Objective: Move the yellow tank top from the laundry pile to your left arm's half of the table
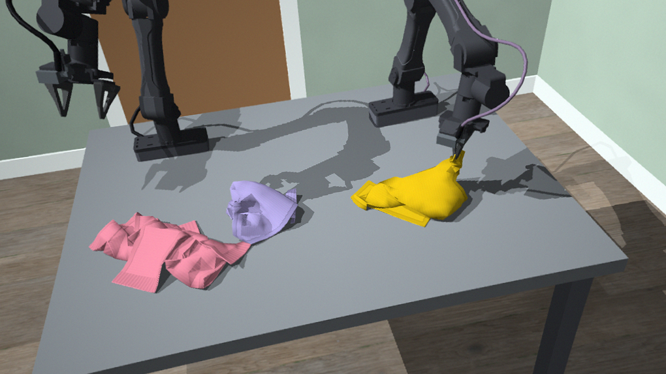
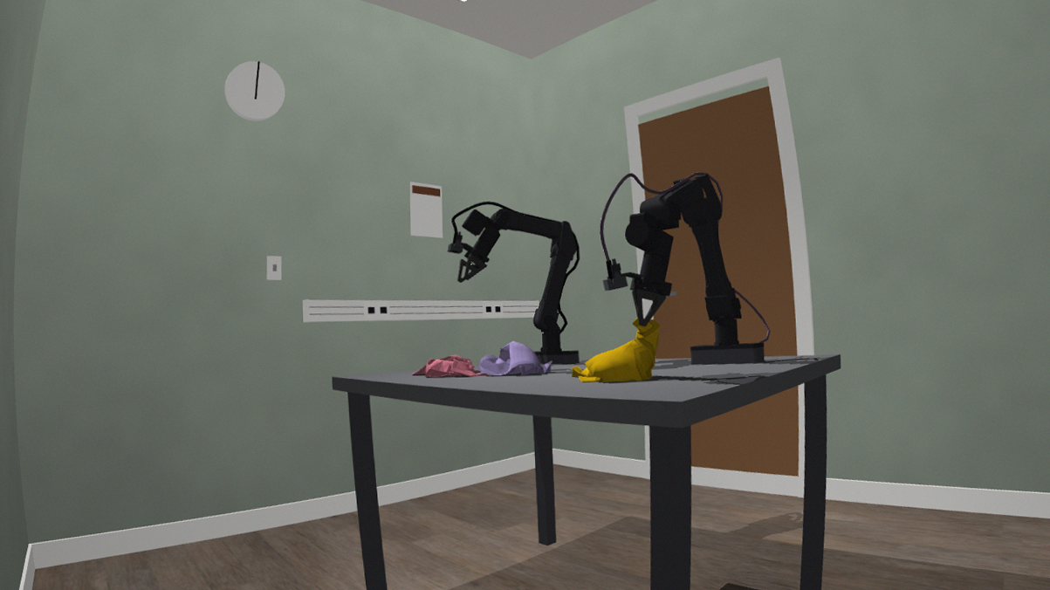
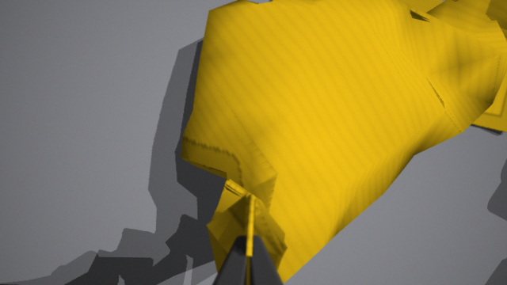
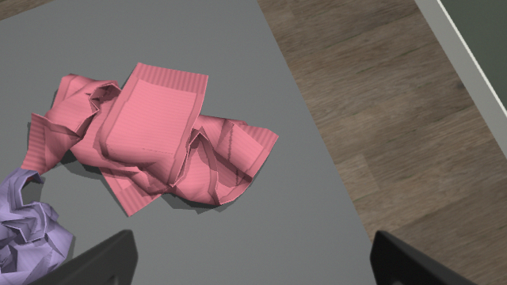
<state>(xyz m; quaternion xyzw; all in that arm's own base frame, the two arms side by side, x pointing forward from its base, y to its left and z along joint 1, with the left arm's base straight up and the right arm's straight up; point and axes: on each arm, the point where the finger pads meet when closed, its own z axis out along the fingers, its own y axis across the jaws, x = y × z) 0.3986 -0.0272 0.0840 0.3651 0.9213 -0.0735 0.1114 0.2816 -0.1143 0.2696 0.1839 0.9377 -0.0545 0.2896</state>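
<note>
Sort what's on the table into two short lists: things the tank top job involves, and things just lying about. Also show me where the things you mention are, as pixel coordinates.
Part of the job:
- yellow tank top (image 1: 431,191) (image 2: 621,361) (image 3: 317,99)
- pink garment (image 1: 153,251) (image 2: 449,366) (image 4: 150,119), to be left on its half
- purple garment (image 1: 262,210) (image 2: 515,360) (image 4: 40,245), likewise

Just lying about:
- nothing that I can see

Yellow tank top (image 1: 431,191) pinched at upper corner by left tool (image 1: 457,152).
</note>
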